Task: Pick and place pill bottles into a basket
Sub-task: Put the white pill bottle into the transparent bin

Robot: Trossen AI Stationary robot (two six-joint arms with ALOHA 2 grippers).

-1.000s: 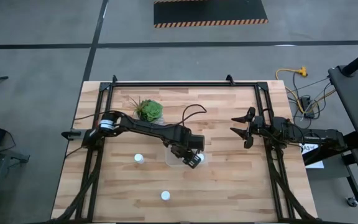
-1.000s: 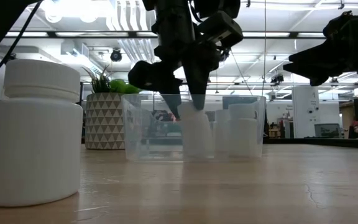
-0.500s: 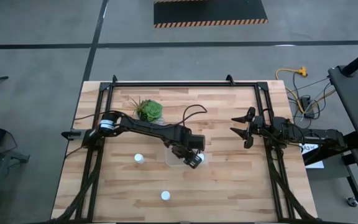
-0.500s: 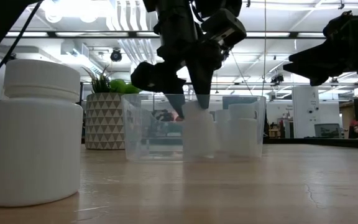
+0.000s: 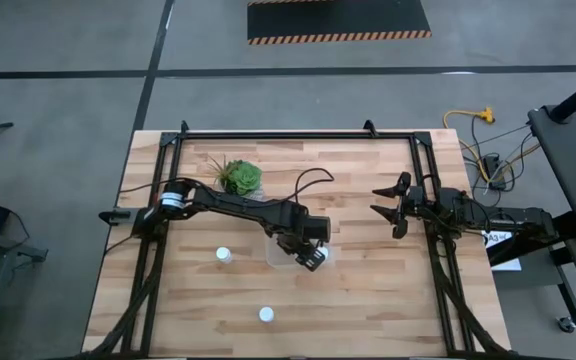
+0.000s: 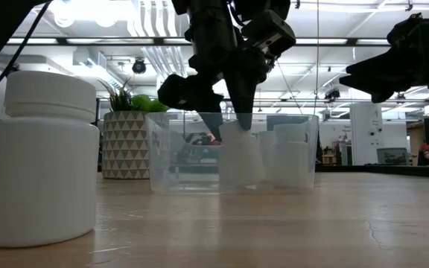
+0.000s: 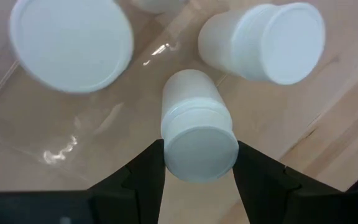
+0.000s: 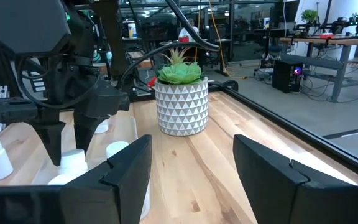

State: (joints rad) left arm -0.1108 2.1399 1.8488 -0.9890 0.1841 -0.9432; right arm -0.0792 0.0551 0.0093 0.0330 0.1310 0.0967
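Left gripper (image 7: 196,163): clamped on pill bottle (image 7: 197,126), now tilted inside basket (image 6: 162,152) at table centre. Release judged imminent. Right gripper (image 5: 388,205): parked at three o'clock, spread apart. Two bottles (image 5: 223,255) outstanding, toward seven o'clock.

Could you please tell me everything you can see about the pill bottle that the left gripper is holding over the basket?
The small white cylindrical plastic pill bottle has a round, flat white cap and a narrow neck ridge below it. The left gripper grips it at the cap end, one dark finger on each side. It hangs tilted inside the clear rectangular plastic basket, among other white bottles; whether its base touches the basket floor cannot be told.
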